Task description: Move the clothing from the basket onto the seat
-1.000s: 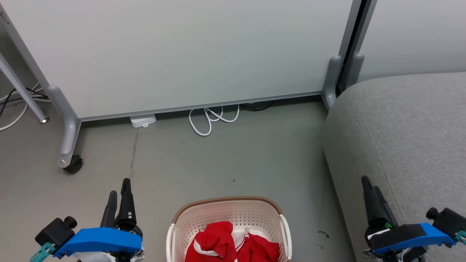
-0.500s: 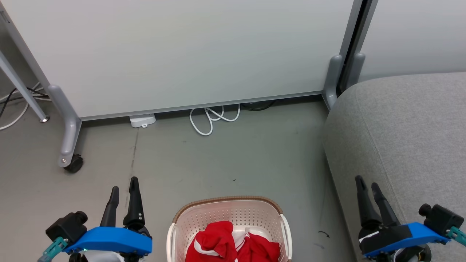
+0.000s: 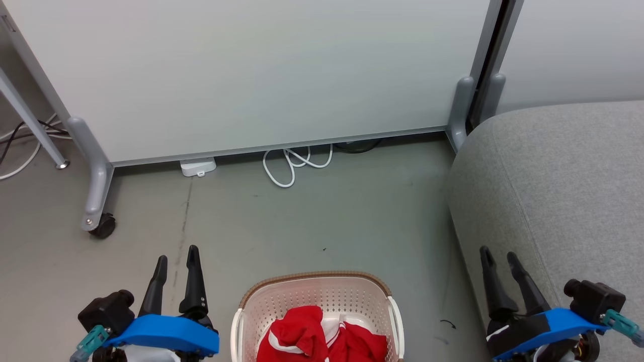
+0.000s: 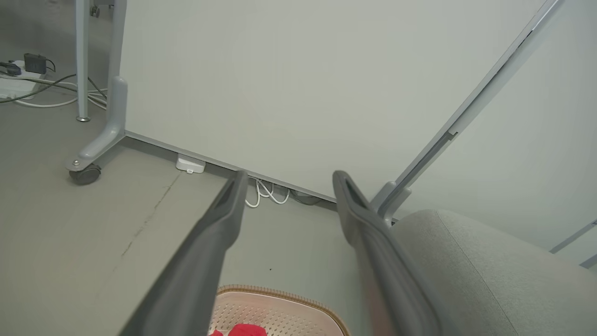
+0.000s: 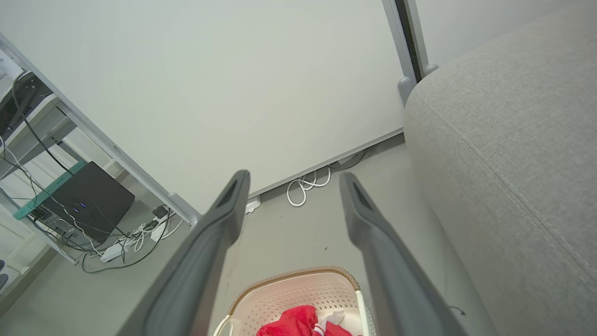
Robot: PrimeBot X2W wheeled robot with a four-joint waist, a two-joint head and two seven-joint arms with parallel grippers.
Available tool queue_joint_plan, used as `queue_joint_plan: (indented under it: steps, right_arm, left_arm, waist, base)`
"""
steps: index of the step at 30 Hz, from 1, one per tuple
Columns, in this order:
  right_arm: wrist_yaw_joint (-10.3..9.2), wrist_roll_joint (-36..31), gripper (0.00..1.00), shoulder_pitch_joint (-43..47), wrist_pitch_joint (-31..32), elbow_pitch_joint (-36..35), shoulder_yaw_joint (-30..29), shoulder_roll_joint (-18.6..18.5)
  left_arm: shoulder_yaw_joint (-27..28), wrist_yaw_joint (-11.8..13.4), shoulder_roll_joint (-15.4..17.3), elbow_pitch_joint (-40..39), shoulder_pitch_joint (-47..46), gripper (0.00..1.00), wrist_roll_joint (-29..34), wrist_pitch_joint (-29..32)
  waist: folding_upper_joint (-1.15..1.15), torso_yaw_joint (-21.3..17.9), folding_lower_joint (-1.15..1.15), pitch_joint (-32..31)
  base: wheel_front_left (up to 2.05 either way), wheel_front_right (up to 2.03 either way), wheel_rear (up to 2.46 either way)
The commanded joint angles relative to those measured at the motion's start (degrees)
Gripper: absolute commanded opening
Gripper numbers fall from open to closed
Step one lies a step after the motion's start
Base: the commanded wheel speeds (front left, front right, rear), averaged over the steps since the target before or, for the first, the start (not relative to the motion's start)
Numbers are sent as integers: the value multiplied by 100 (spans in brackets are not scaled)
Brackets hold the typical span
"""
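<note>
We find the basket (image 3: 314, 276) standing on the grey floor (image 3: 327, 216), with the clothing (image 3: 302, 332) bunched inside it. It is red fabric with white stripes, lying below the brown rim. All the red we can see lies in the basket. The seat (image 3: 563, 176) stands to the right of the basket, with a strip of floor between the two.

Our left gripper (image 3: 177, 254) hangs to the left of the basket, above the floor, its two dark fingers spread and gripping nothing. Our right gripper (image 3: 498, 252) hangs to the right of the basket, beside the seat's near edge, and its fingers are likewise parted and empty. Neither gripper touches the basket or the clothing.

Beyond the basket stands a pale partition panel (image 3: 251, 75) on a grey foot with a caster (image 3: 103, 226), well off to the basket's far left. A looped white cable (image 3: 289, 168) lies at the panel's base, straight past the basket's far rim.
</note>
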Motion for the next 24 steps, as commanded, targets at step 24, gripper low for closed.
queue_joint_plan:
  steps: [24]
  right_arm:
    - [13,-1249,100,-37,-247,35,-1,-49]
  left_arm:
    - [-149,87,19,310,-160,100,971,-353]
  waist:
    - [0,-39,0,-46]
  base:
    - [0,0,0]
